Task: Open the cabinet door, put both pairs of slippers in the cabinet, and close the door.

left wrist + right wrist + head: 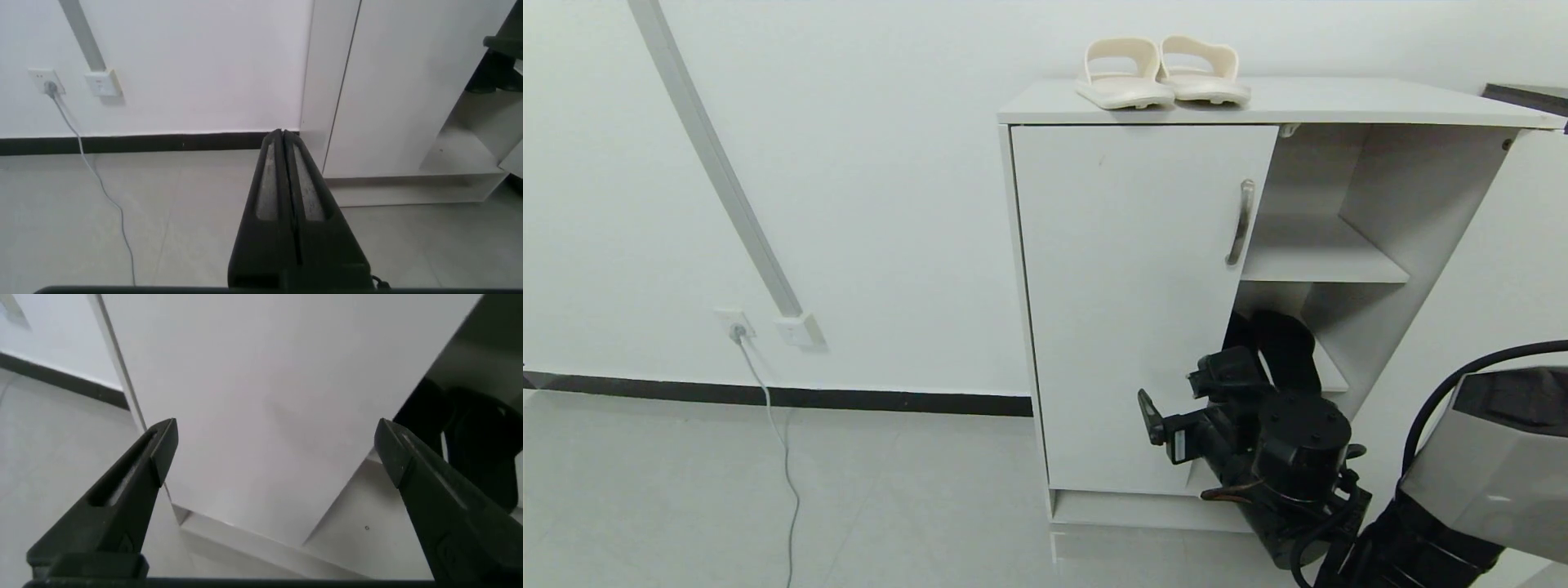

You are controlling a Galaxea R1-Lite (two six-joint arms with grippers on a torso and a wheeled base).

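R gripper (1174, 398) hangs low at the cabinet (1339, 102) front, just ahead of the closed L door (1127, 310) near its bottom free edge, w/ the black slippers (1278, 347) just behind it on the lower shelf.

Risks, as I judge them:
- Black pair sits close to the shelf's front edge. An arm pulling back or swinging could hook 1 and drag it out.
- Wide fingers next to the L door's free edge could knock or snag it on the way up. The handle (1241, 222) is also in that path.
- White slippers (1164, 72) lie on the cabinet top at its front edge, toes about flush w/ it, not yet inside. A clumsy grab could push 1 off to the floor.
- R door (1503, 269) stands swung open. If a slipper sticks out, closing could jam.

R gripper: spread wide, nothing between fingers, no clear contact w/ the door. L gripper (282, 143): clenched, empty, off the cabinet's L side over the floor.
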